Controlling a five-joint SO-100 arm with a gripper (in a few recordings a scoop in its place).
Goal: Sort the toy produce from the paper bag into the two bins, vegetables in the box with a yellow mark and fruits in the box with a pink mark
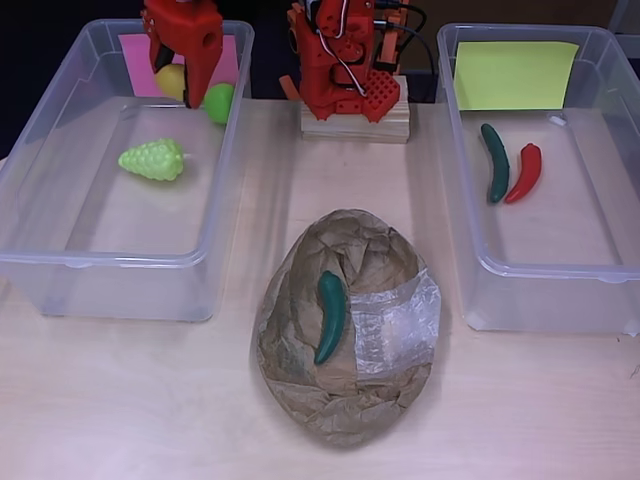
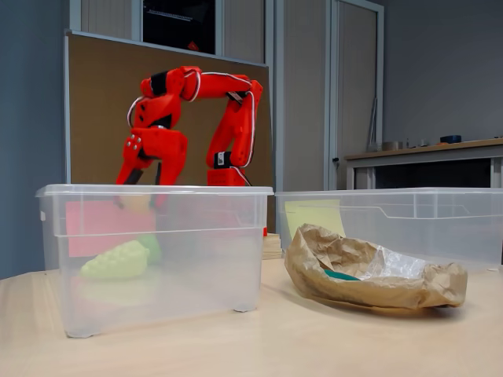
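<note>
My red gripper hangs over the far end of the left bin, the one with the pink mark. It is letting go of a yellow round fruit, just below the rim in the fixed view. On the bin floor lie a green ball fruit and light green grapes. The right bin has a yellow mark and holds a dark green pepper and a red chili. The crumpled paper bag lies between the bins with a green pepper in it.
The arm's base stands on a wooden block at the back, between the two bins. Bare tabletop runs along the front. In the fixed view the bag lies low beside the left bin.
</note>
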